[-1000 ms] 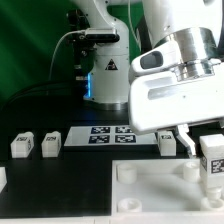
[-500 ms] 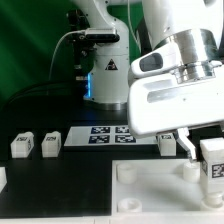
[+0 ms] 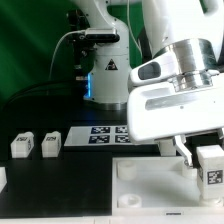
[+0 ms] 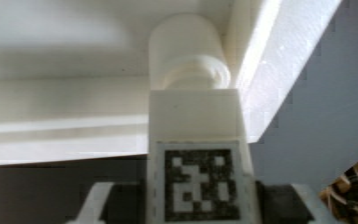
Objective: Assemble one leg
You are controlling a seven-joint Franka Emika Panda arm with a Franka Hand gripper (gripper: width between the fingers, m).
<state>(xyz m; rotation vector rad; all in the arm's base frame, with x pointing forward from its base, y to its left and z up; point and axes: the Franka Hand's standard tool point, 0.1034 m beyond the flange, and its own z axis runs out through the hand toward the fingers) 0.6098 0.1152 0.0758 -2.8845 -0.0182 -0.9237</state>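
My gripper (image 3: 205, 163) is shut on a leg (image 3: 211, 165), a small white block with a black-and-white tag. I hold it upright over the right side of the large white tray-like top (image 3: 150, 190). In the wrist view the leg (image 4: 197, 130) runs between my fingers, its rounded end close to a raised white wall of the top (image 4: 87, 60). Two more legs (image 3: 23, 145) (image 3: 50, 143) lie on the black table at the exterior view's left. A further leg (image 3: 166, 145) shows partly behind my hand.
The marker board (image 3: 100, 133) lies flat on the table behind the top. My own arm's base (image 3: 105, 70) with cables stands at the back. My large white hand body (image 3: 170, 105) hides the area behind it.
My hand has come down a little with the leg, bringing it closer to the top.
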